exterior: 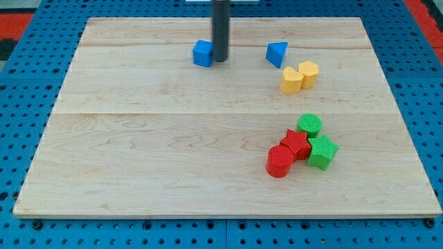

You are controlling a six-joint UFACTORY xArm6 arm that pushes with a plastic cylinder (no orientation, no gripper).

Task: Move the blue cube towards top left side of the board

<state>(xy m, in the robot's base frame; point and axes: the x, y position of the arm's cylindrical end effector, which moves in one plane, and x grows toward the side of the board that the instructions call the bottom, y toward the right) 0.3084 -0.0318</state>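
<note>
My tip (220,60) touching the right side of the blue cube (202,53), cube sitting near the top of the board (138,152), left of centre, blue triangle (277,53) lying well apart at right, no pincer on this rod.

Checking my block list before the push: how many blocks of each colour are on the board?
Blue: 2, the blue cube touching my tip and a blue triangular block
Yellow: 2
Green: 2
Red: 2
Total: 8
</note>
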